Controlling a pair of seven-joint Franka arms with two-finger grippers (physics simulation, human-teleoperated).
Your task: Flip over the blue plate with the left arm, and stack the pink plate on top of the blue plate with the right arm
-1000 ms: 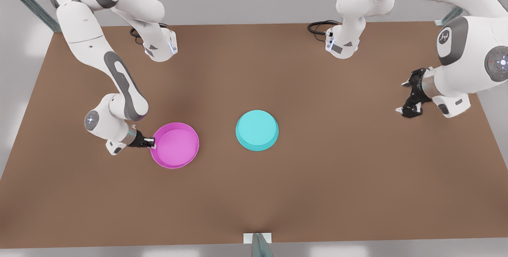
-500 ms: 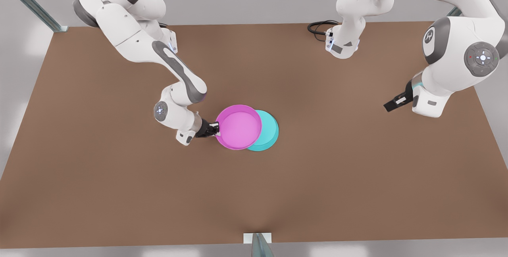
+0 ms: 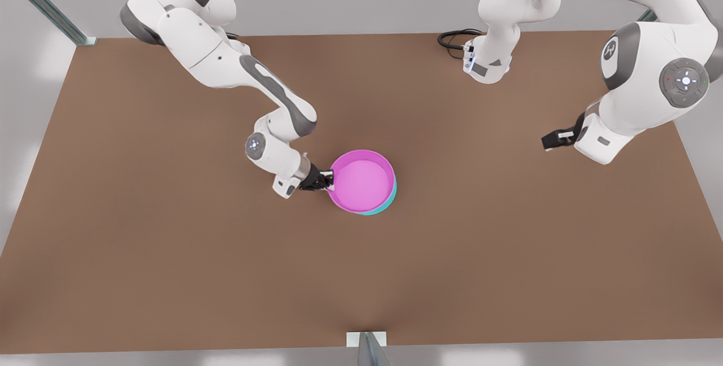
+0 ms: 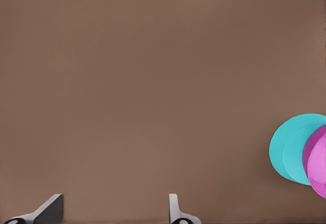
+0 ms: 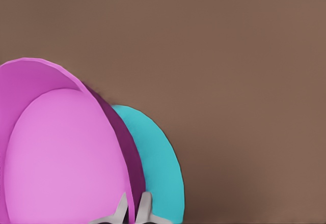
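I hold the pink plate (image 3: 362, 179) by its rim in the right claw (image 3: 326, 181), almost centred over the blue plate (image 3: 387, 203) mid-tabletop, apparently not seated. The left claw (image 3: 551, 141) waits, spread, near the side edge.

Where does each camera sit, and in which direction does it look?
Front view: high above the table, looking down; both arms show, the right gripper shut on the pink plate over the blue plate, the left gripper waiting apart.
Left wrist view: over bare table, its open fingers in sight, both plates farther off.
Right wrist view: close behind the pink plate's rim, fingers pinching it.
Shared: all three views show both plates, pink overlapping blue.
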